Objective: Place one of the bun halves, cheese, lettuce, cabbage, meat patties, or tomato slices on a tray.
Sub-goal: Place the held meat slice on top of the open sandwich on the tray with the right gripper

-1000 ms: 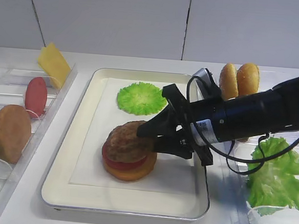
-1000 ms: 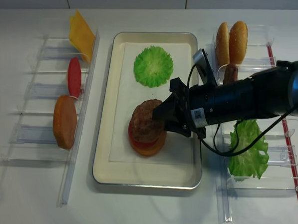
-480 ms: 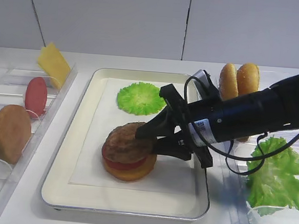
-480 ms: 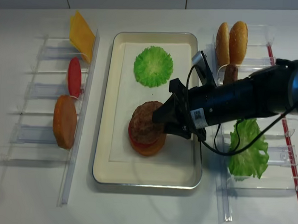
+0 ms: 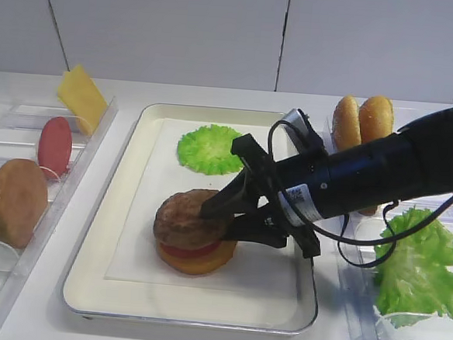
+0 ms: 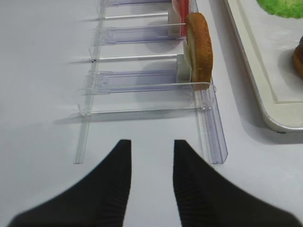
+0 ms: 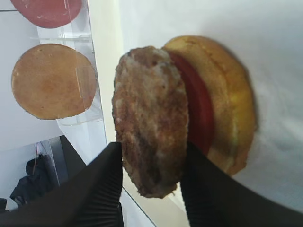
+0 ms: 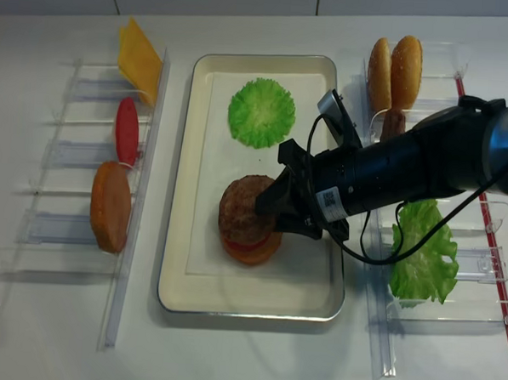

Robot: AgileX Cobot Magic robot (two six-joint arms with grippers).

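Right fingers (image 7: 118,184) clamp the meat patty (image 7: 150,118), hiding most tomato (image 7: 198,111); left fingers (image 6: 118,179) apart

Right arm reaches across, its tool (image 5: 217,221) half-closed; left tool (image 6: 150,156) gapes.

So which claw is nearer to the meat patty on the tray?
The right claw: its fingers clamp the meat patty over the tomato slice. The left claw hangs open outside the tray, beside the clear rack.

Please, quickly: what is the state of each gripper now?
Left gripper: open, holding nothing.
Right gripper: shut on the patty, over the tomato slice and bun.
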